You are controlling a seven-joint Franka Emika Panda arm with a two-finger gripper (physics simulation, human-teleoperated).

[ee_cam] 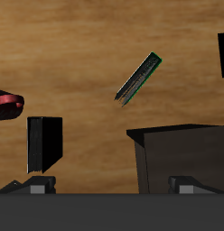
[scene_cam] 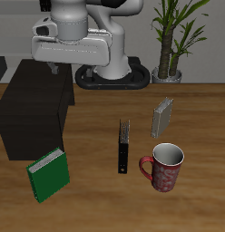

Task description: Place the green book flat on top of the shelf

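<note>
The gripper point(scene_cam: 53, 67) hung high over the back of the table, above the shelf point(scene_cam: 31, 113), and the green book point(scene_cam: 47, 174) stood well apart from it, down on the wood near the table's front edge and just in front of the shelf's front face. Nothing was between the fingers; they were spread wide apart (both showed at the wrist view's bottom edge).

The green book stood upright on its edge, leaning slightly, its bright green cover facing the front and a thin white strip of pages along its top. In the wrist view the green book point(ee_cam: 138, 79) showed edge-on as a slim slanted sliver with a green rim, apart from the shelf point(ee_cam: 182, 155).

Farther along the table stood a black book point(scene_cam: 123, 147) upright, a grey book point(scene_cam: 162, 117) behind it, and a red mug point(scene_cam: 165, 168) close to the black book.
</note>
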